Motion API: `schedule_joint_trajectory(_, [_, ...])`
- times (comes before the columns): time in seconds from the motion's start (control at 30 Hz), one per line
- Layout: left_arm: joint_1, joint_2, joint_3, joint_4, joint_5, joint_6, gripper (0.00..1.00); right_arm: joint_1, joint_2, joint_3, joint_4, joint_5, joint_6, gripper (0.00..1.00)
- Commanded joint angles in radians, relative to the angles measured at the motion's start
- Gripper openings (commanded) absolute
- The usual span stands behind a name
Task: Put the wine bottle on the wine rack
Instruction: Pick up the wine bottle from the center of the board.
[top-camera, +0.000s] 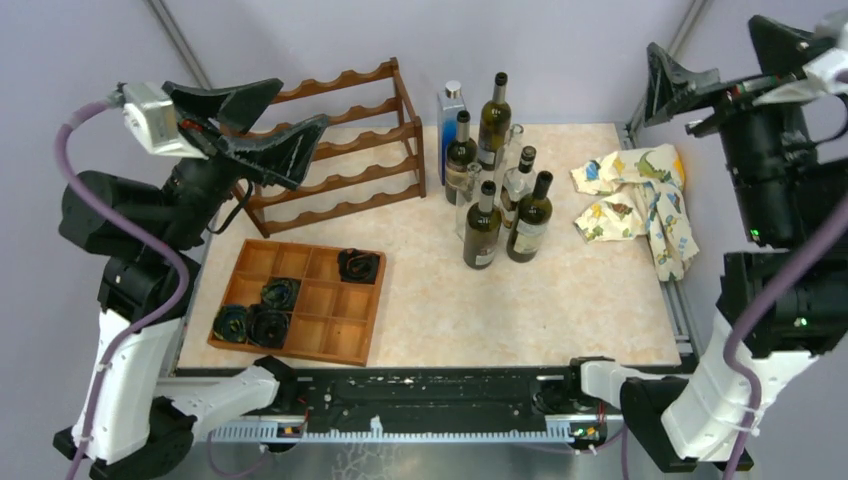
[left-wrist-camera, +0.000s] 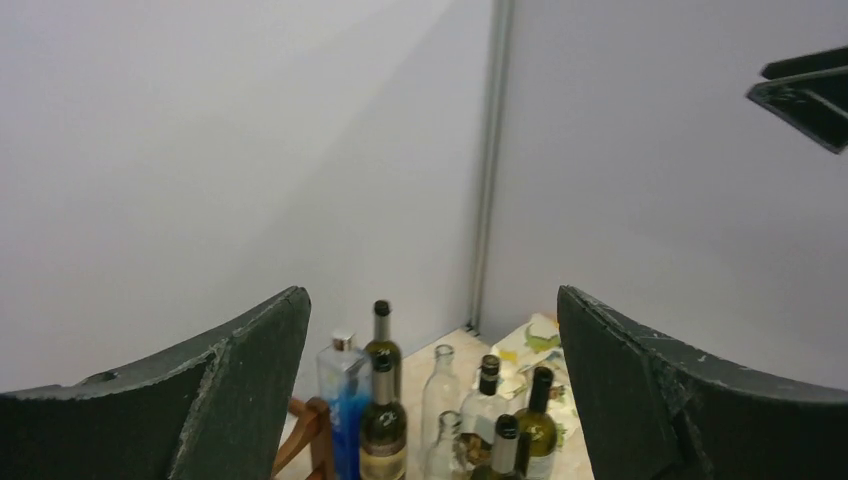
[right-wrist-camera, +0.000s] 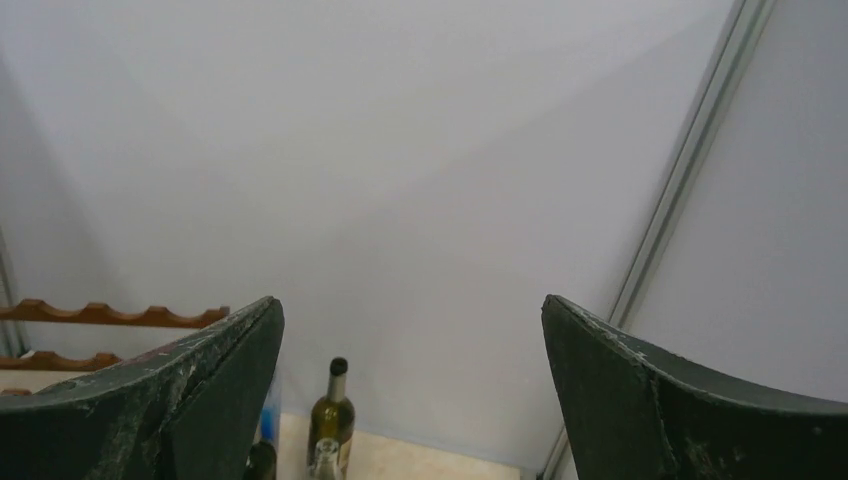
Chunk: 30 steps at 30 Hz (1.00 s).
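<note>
The dark reddish-brown wine rack stands at the back left of the table with nothing on its scalloped rails; parts of it show in the wrist views. Several wine bottles stand upright in a cluster right of it, among them a dark green one at the front and a tall one at the back. My left gripper hangs open high above the rack's left end, holding nothing. My right gripper is raised at the far right, open and holding nothing.
A flat wooden compartment tray with dark rolled items lies front left. A patterned cloth is crumpled at the back right. A blue-tinted square bottle and clear glass bottles stand among the wine bottles. Grey walls enclose the table.
</note>
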Motion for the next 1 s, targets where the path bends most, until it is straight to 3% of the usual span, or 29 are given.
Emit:
schedule_joint_trajectory(0.0, [0.117,-0.025,-0.041,-0.091,-0.038,-0.049,0.99,-0.025,0.039,-0.064,-0.007,0.022,0.074,0.99])
schedule_joint_trajectory(0.2, [0.289,-0.079,-0.127,-0.166,-0.023,-0.129,0.99,-0.054,0.050,-0.194,-0.006,0.020,0.139,0.99])
schedule_joint_trajectory(0.47, [0.432,-0.177,-0.270,-0.158,0.064,-0.291,0.99,-0.084,-0.009,-0.453,-0.002,-0.157,0.083,0.99])
schedule_joint_trajectory(0.73, [0.484,-0.167,-0.353,-0.103,0.313,-0.449,0.99,-0.098,-0.065,-0.604,-0.124,-0.400,-0.090,0.99])
schedule_joint_trajectory(0.97, [0.465,-0.079,-0.397,-0.053,0.492,-0.511,0.99,-0.101,-0.111,-0.698,-0.193,-0.504,-0.150,0.98])
